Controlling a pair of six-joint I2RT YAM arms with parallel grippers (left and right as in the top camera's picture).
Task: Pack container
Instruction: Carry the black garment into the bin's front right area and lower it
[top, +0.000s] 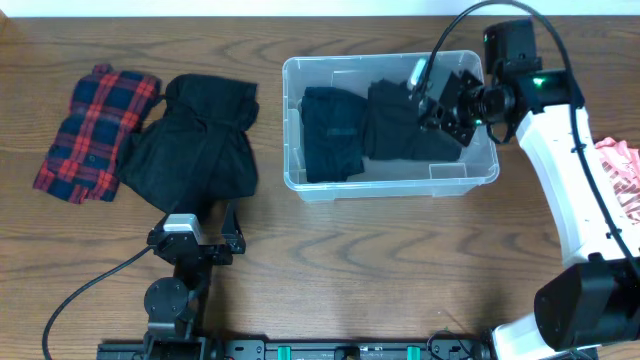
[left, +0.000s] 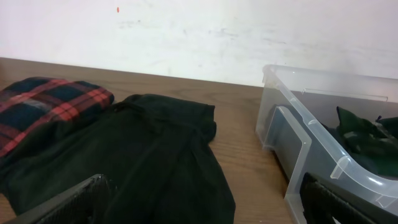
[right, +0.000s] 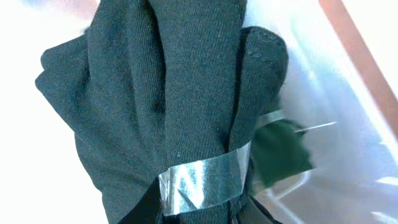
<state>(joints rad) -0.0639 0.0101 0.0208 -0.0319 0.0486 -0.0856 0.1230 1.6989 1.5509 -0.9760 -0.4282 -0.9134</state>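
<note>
From overhead, the container (top: 390, 180) sits right of centre on the desk (top: 380, 270). It is a clear, lidless bin with rounded corners and a thick rim. A folded dark garment (top: 332, 135) lies flat in its left half, and a bunched dark garment (top: 395, 125) fills the right half. The right hand (top: 440, 100) reaches in over the right rim onto that bunch and hides part of it. The left hand (top: 200, 215) rests wide open near the front edge of a black garment (top: 195, 150) spread on the desk left of the container. A red-and-blue plaid garment (top: 95, 130) lies touching it further left. A pink cloth (top: 620, 170) shows at the right edge.

The left wrist view sees the container (left: 311, 124) from the side, showing its stepped wall and moulded rim, with dark cloth inside. The black garment (left: 155, 149) partly overlaps the plaid garment (left: 50, 102), and a white wall (left: 199, 31) stands behind. This hand's fingertips (left: 68, 205) stand far apart, holding nothing.

The right wrist view fills with the bunched dark garment (right: 174, 93), its folds pinched between this hand's closed fingers. The clear container wall (right: 348, 155) lies behind.
</note>
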